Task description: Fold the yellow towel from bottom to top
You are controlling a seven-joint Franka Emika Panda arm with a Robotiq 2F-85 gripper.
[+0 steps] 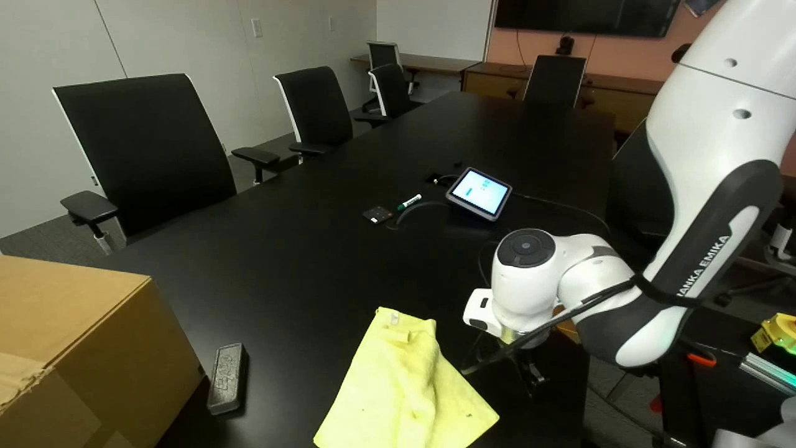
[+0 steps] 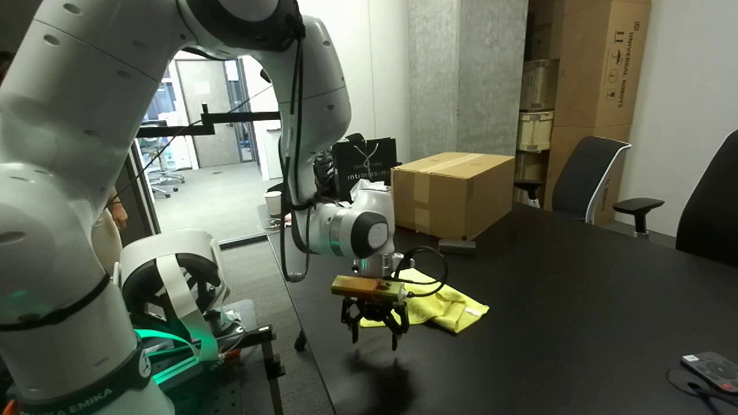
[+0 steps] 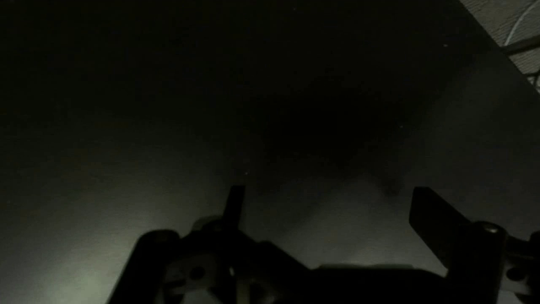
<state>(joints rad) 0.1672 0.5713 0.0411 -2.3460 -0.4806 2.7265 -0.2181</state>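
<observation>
The yellow towel (image 1: 388,386) lies on the black table, rumpled, with a raised ridge down its middle and a small white tag at one end. Its near edge is partly cut off by that picture's lower border. It also shows in an exterior view (image 2: 432,302), partly behind the gripper and wrist. My gripper (image 2: 375,344) is open and empty, pointing down above the table beside the towel, apart from it. In the wrist view the fingers (image 3: 329,189) are spread wide over bare dark table, and the towel is out of view there.
A cardboard box (image 1: 130,373) and a black eraser (image 1: 227,379) lie across the towel from the gripper. A tablet (image 1: 479,193), a green marker (image 1: 409,201) and a small black device (image 1: 377,214) are farther along the table. The table edge (image 3: 500,46) runs near the gripper.
</observation>
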